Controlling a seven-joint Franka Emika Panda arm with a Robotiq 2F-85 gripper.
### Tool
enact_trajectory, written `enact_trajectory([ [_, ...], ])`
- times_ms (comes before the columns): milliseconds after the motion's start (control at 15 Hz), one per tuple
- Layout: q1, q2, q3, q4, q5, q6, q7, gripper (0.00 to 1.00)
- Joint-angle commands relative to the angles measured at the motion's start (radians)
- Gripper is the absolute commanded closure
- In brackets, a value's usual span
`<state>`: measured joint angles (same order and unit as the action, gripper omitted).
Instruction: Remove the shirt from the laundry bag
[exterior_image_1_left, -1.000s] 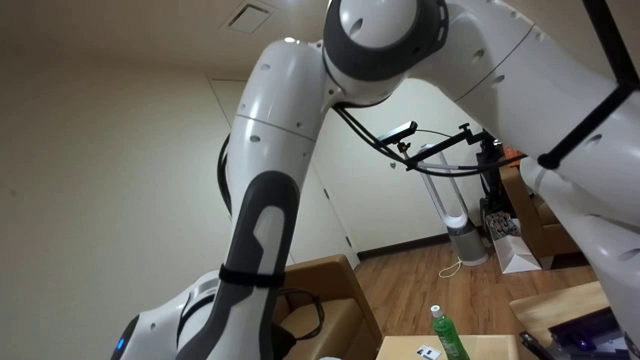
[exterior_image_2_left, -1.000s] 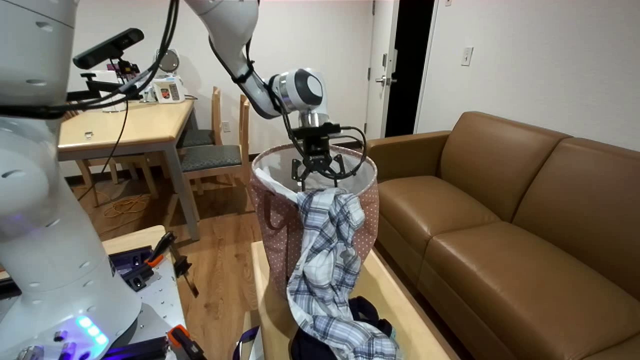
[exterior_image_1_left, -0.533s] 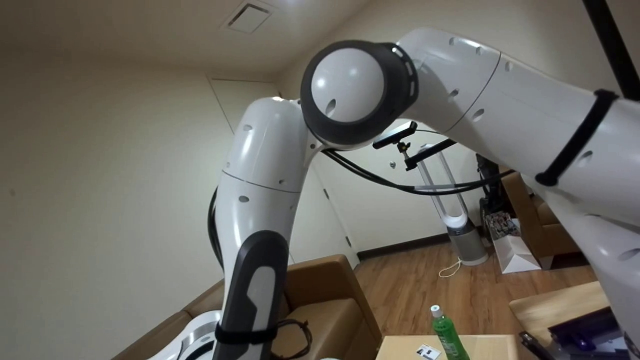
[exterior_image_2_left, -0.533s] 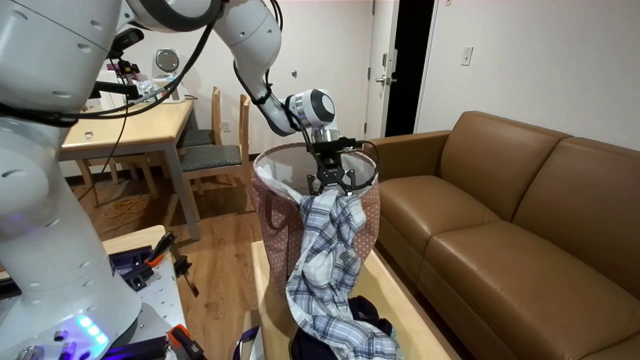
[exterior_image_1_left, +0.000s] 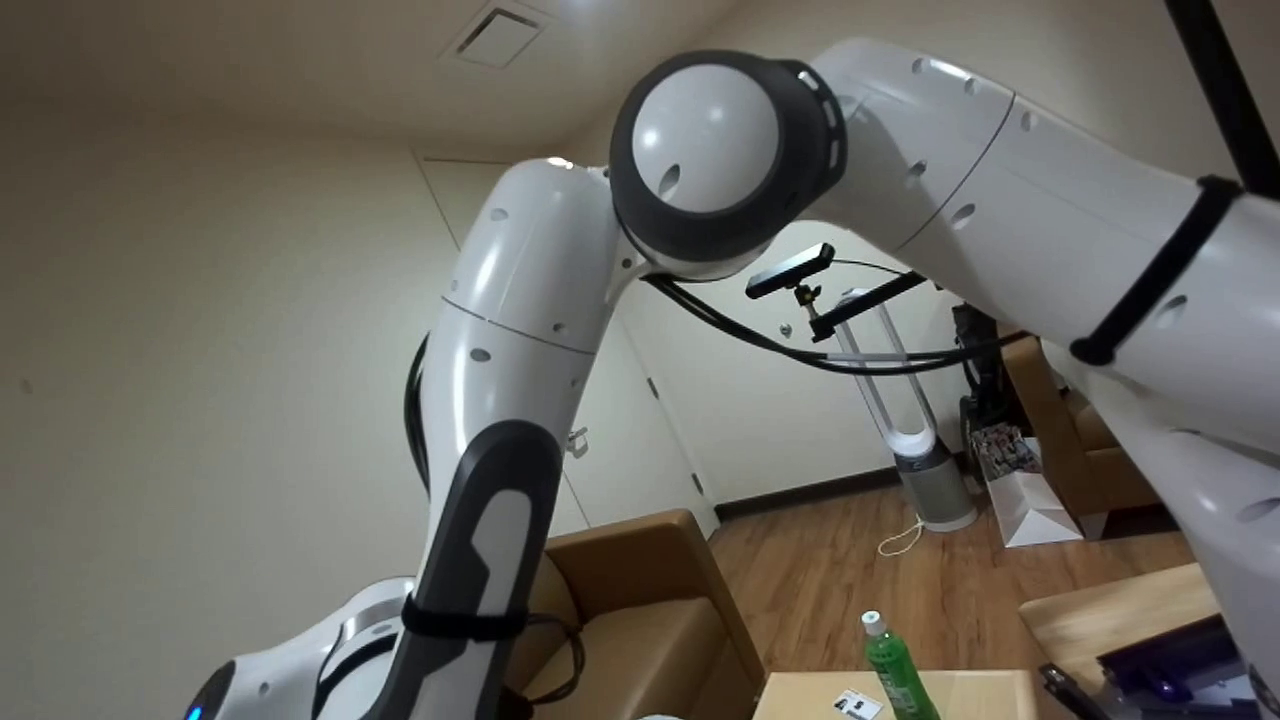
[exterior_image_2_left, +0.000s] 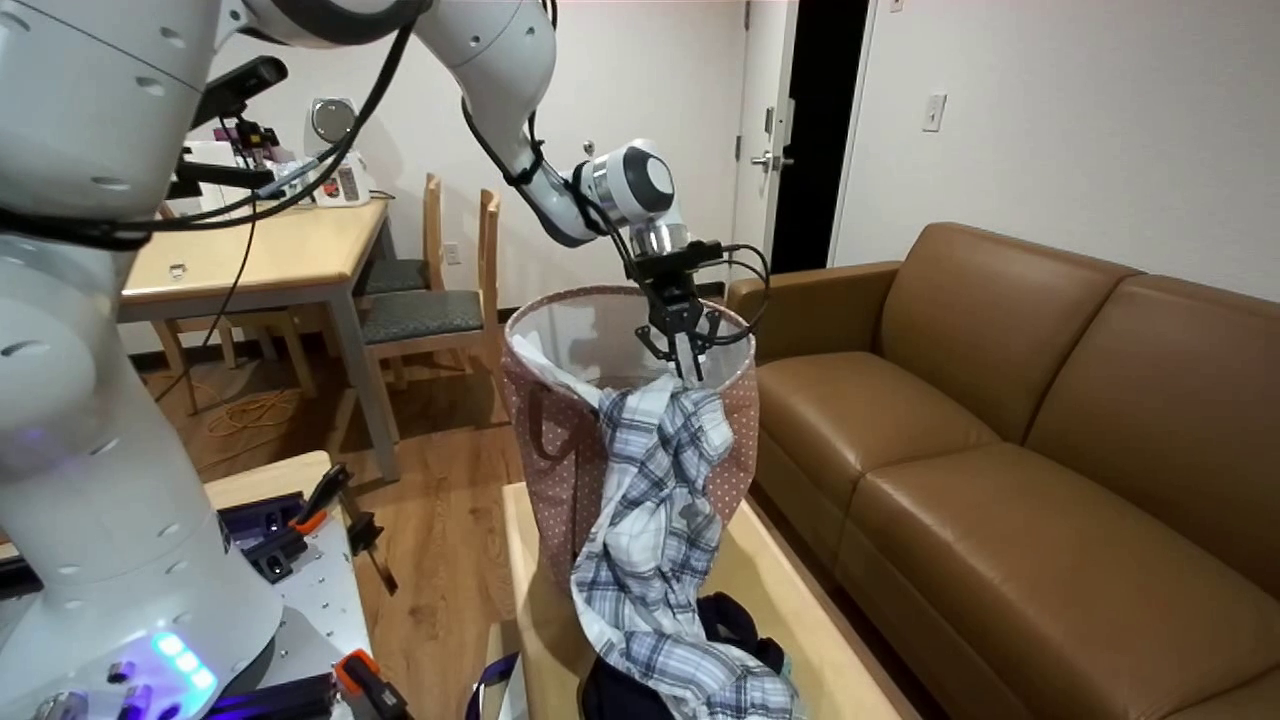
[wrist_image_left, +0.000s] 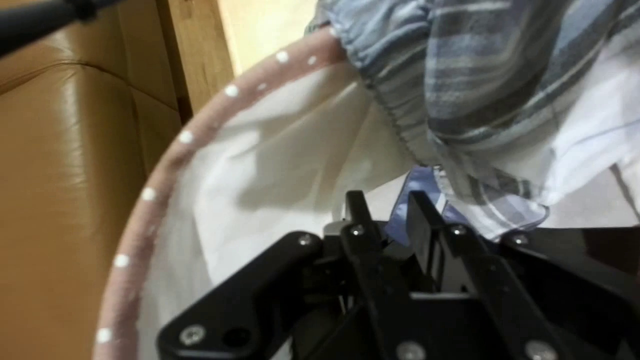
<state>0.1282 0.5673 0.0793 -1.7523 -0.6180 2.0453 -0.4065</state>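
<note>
A blue-white plaid shirt (exterior_image_2_left: 640, 540) drapes over the near rim of the pink, white-dotted laundry bag (exterior_image_2_left: 545, 490) and trails down onto the table. Its upper end goes over the rim into the bag. Above the bag's mouth, just behind the shirt's top, is my gripper (exterior_image_2_left: 690, 374), tilted slightly. In the wrist view the gripper (wrist_image_left: 386, 196) has a narrow gap between its fingers, with a blue cloth part (wrist_image_left: 420, 185) showing through and beyond it; no grip on it shows. Plaid folds of the shirt (wrist_image_left: 470, 75) lie ahead, beside the bag's rim (wrist_image_left: 165, 170).
The bag stands on a wooden table (exterior_image_2_left: 555, 620), where dark cloth (exterior_image_2_left: 620, 690) lies under the shirt's lower end. A brown sofa (exterior_image_2_left: 1000, 420) runs along one side. A chair (exterior_image_2_left: 425, 310) is behind. In an exterior view a green bottle (exterior_image_1_left: 898, 670) stands on a wooden surface.
My gripper has shifted rightwards, dipped to the shirt's top, then risen slightly and tilted. Its fingers have come much closer together. The hanging shirt has barely moved.
</note>
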Motion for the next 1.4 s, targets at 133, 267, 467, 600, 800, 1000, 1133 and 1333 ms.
enact_trajectory([
  [133,-0.026,-0.08,-0.008,-0.056,0.009,0.018,-0.018,0.67],
  [267,-0.029,-0.064,0.007,-0.046,0.02,0.015,-0.065,0.7],
  [467,-0.025,-0.058,0.023,-0.049,0.033,-0.015,-0.122,0.53],
  [600,-0.025,-0.056,0.029,-0.05,0.045,-0.053,-0.145,0.4],
  [800,-0.021,-0.034,0.023,-0.036,0.051,-0.134,-0.141,0.21],
  [1000,-0.03,0.0,0.021,-0.023,0.057,-0.197,-0.148,0.01],
  [1133,-0.041,0.028,0.031,-0.013,0.074,-0.219,-0.184,0.0],
  [1333,-0.041,0.064,0.038,0.004,0.099,-0.235,-0.264,0.25],
])
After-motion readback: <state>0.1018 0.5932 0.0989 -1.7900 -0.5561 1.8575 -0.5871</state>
